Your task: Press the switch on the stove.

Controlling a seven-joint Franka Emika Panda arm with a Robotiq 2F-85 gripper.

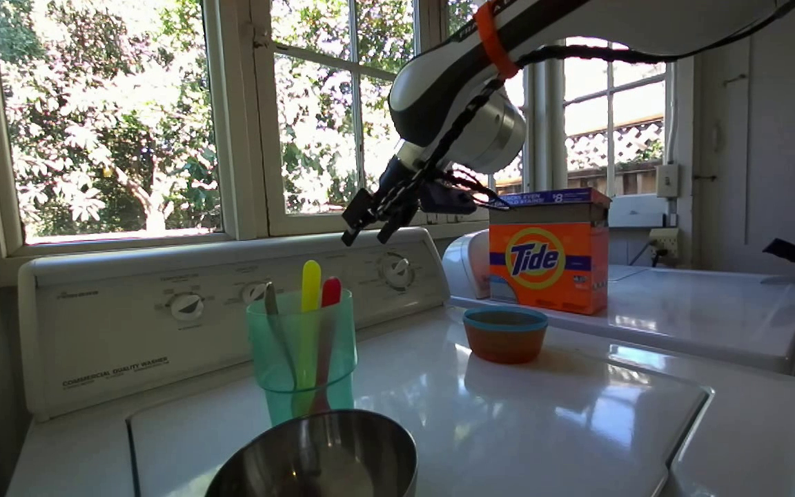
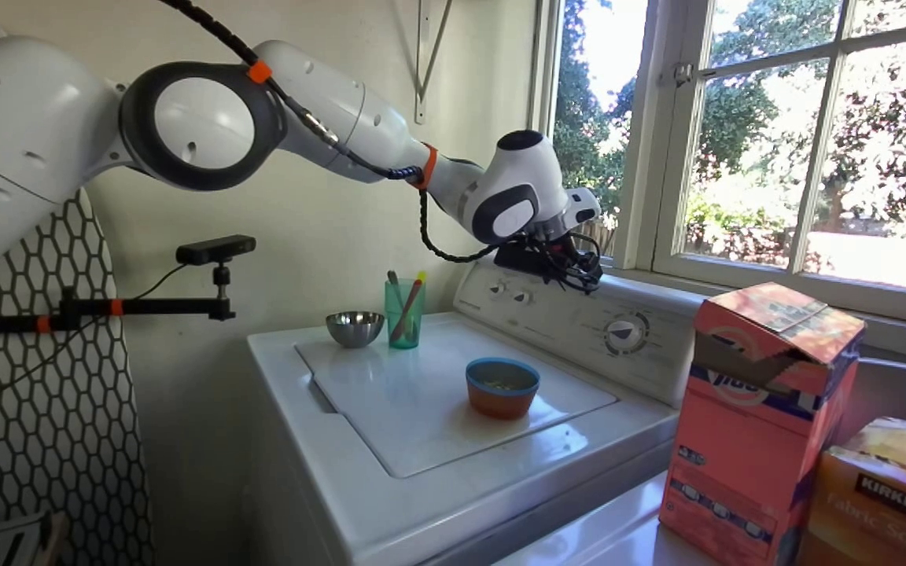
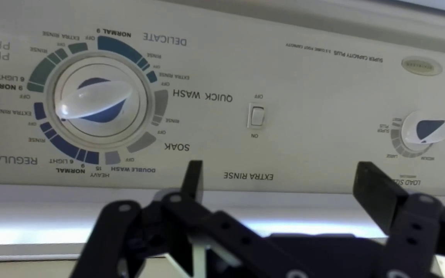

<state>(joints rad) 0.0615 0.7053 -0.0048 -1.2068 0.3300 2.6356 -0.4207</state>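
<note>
The appliance named as the stove is a white washer (image 1: 453, 421) with a raised back panel (image 2: 555, 322) and round knobs. In the wrist view, a small white rocker switch (image 3: 257, 116), marked OFF and ON, sits between a large dial (image 3: 95, 100) and a smaller knob (image 3: 425, 129). Which side of the rocker is pressed I cannot tell. My gripper (image 3: 278, 166) is wide open with nothing between its fingers (image 3: 379, 197). In that view the switch shows beyond the fingertips, between them and nearer the left one. An exterior view has the gripper (image 1: 366, 238) by the panel's top edge.
On the washer's top stand a green cup (image 1: 263, 355) with utensils, a metal bowl (image 1: 321, 452) and an orange bowl (image 1: 506, 343) with a blue rim. A Tide box (image 1: 584, 276) and a Kirkland box (image 2: 870, 511) stand at the neighbouring white appliance (image 1: 708, 297). Windows rise behind the panel.
</note>
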